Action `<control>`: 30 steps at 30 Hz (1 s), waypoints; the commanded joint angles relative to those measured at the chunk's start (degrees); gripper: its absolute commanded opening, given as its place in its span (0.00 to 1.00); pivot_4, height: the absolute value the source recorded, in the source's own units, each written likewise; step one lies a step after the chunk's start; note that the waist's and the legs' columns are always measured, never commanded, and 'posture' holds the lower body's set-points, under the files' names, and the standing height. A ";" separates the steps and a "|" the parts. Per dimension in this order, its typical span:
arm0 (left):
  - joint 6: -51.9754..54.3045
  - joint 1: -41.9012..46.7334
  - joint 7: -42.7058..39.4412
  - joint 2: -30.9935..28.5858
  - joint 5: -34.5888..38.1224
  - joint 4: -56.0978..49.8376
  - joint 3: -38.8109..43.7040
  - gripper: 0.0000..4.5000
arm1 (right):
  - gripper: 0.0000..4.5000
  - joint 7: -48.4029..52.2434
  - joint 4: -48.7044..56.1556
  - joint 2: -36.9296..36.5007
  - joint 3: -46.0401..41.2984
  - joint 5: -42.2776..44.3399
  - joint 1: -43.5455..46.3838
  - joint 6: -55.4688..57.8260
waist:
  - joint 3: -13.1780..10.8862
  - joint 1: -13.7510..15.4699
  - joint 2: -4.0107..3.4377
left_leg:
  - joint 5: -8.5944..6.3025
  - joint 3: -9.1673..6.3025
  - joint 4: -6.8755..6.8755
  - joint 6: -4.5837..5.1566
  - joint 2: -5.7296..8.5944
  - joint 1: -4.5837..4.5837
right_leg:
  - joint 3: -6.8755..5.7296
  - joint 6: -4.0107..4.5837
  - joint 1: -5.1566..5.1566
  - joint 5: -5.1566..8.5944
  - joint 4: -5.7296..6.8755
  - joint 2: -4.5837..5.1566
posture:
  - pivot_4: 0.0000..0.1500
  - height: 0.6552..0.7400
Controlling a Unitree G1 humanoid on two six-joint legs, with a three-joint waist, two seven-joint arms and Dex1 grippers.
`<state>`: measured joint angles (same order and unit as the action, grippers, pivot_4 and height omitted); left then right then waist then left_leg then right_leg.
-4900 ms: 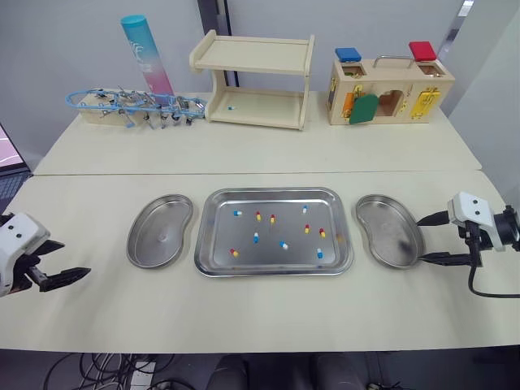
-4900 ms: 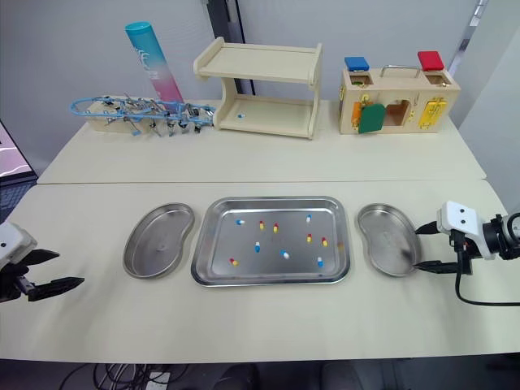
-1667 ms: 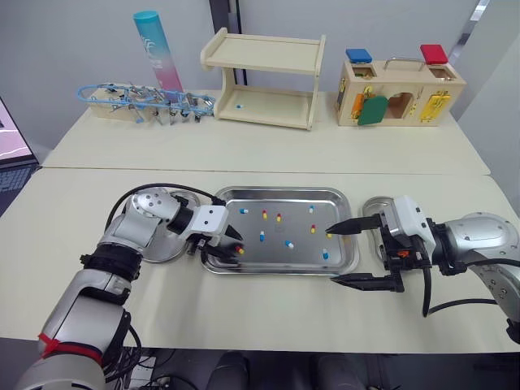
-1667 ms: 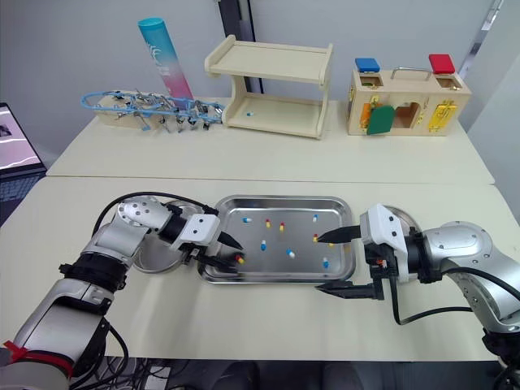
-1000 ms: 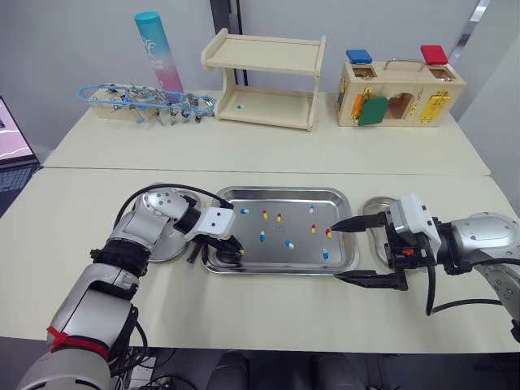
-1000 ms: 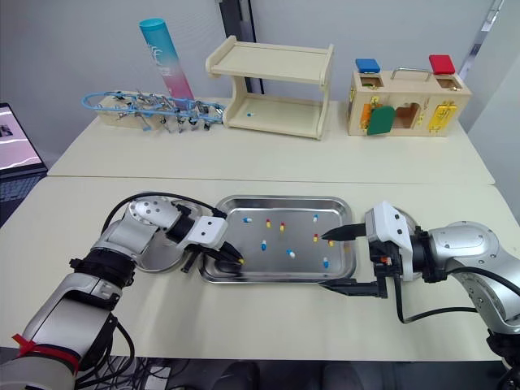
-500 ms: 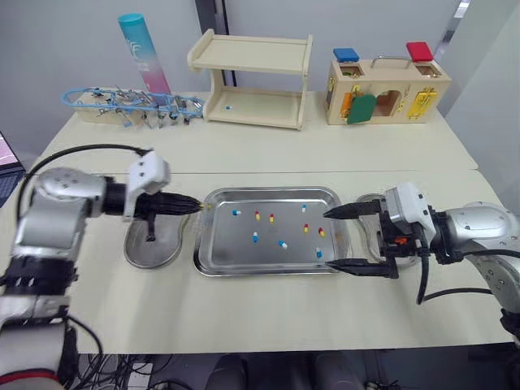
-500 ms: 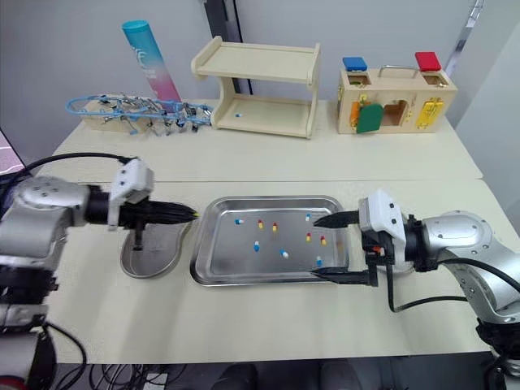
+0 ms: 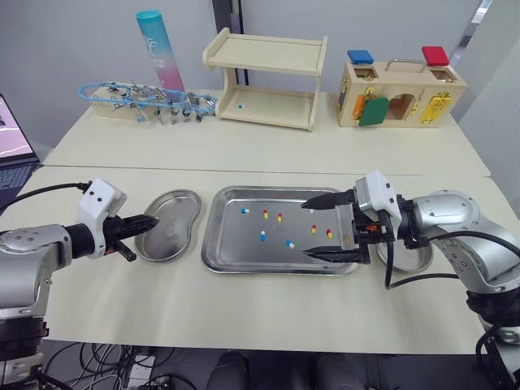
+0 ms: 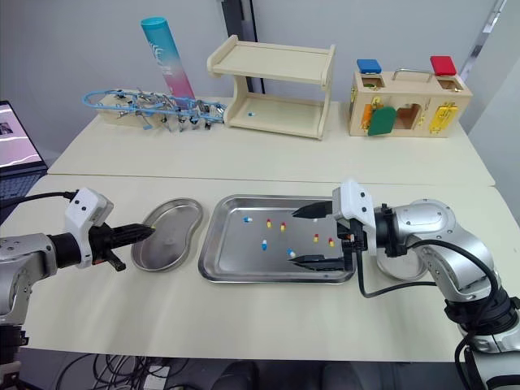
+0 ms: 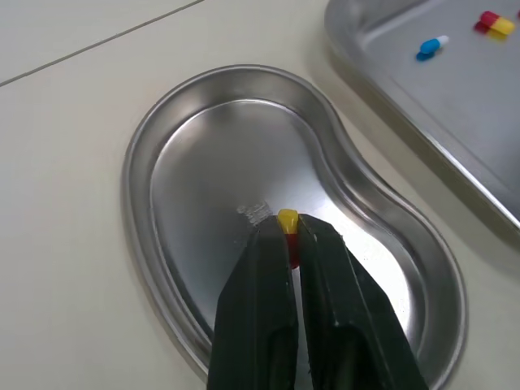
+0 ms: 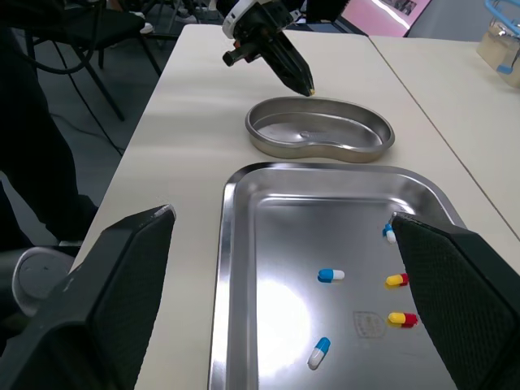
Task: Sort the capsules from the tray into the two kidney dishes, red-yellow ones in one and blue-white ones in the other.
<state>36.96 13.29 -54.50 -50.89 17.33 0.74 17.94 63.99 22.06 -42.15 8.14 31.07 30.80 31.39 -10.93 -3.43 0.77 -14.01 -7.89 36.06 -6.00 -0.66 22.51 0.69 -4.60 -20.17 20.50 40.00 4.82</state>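
My left gripper (image 9: 154, 221) is shut on a red-yellow capsule (image 11: 288, 219) and hovers just over the left rim of the left kidney dish (image 9: 172, 244), which holds nothing. The steel tray (image 9: 213, 244) in the middle carries several loose capsules, among them a blue-white one (image 9: 262, 236) and a red-yellow one (image 9: 314, 229). My right gripper (image 9: 307, 229) stands open over the tray's right half, one finger above the capsules and one along the front rim. The right kidney dish (image 9: 413, 258) is largely hidden behind that wrist.
Along the back of the table stand a blue instrument rack (image 9: 138, 101), a teal-pink tube (image 9: 154, 45), a wooden shelf (image 9: 268, 77) with a capsule on its lower board, and a wooden lock box (image 9: 402, 85). A laptop (image 9: 12, 138) sits at the far left.
The view has shifted. My left gripper has drawn back from the tray's left edge to the dish's left rim, still holding the capsule. My right gripper has reached further in over the tray.
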 commanded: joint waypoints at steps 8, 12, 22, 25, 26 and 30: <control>3.52 -0.03 -0.31 -2.42 8.19 -2.65 7.25 0.68 | 1.00 1.44 -0.06 0.40 -0.81 -0.43 1.17 -1.25 | 0.00 -0.04 0.00 | 0.00 0.00 -0.01 0.00 0.00 0.00 | 0.00 0.00 -0.01 0.00 0.00 0.00 | 1.00 1.00; 3.65 -2.57 -0.43 -4.90 9.43 -1.94 12.25 0.97 | 1.00 1.33 -1.21 0.51 -1.01 -1.34 1.14 -2.22 | 0.00 -0.34 0.00 | 0.00 0.04 -0.04 0.00 -0.01 -0.01 | 0.04 0.00 -0.04 0.00 0.00 0.00 | 1.00 1.00; -5.34 -14.87 0.27 -7.68 5.08 3.18 25.04 1.00 | 1.00 5.18 -7.56 -10.02 -11.32 -4.64 -4.95 -9.91 | -0.01 0.12 0.01 | -0.01 0.12 -0.11 0.01 -0.01 -0.02 | 0.08 0.00 -0.05 0.00 -0.05 0.02 | 1.00 1.00; -10.03 -18.34 1.90 -7.07 2.59 6.21 26.85 1.00 | 1.00 6.87 -11.71 -14.31 -14.75 -7.21 -8.81 -14.20 | 0.00 0.18 0.03 | -0.01 0.15 -0.12 0.02 -0.01 -0.05 | 0.10 0.00 -0.04 0.00 -0.03 0.02 | 1.00 1.00; -10.85 -19.56 2.37 -6.65 2.21 6.44 27.53 1.00 | 1.00 7.13 -13.94 -15.48 -16.00 -8.23 -10.31 -15.89 | 0.00 0.18 0.04 | -0.02 0.15 -0.11 0.02 -0.01 -0.05 | 0.11 0.00 -0.04 0.00 -0.04 0.02 | 1.00 1.00; -11.56 -22.95 2.44 -4.71 3.78 4.63 29.80 1.00 | 1.00 7.77 -25.08 -18.51 -19.02 -12.08 -14.69 -22.67 | 0.01 0.18 0.06 | -0.03 0.21 -0.11 0.03 -0.01 -0.04 | 0.15 0.01 -0.03 0.00 -0.06 0.04 | 1.00 1.00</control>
<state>25.95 -9.32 -52.09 -55.65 20.07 7.24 44.79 71.26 -0.46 -59.47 -8.22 20.03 16.39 11.55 -10.91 -3.25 0.83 -14.04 -7.68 35.95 -5.97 -0.66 22.46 0.83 -4.59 -20.20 20.49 39.96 4.86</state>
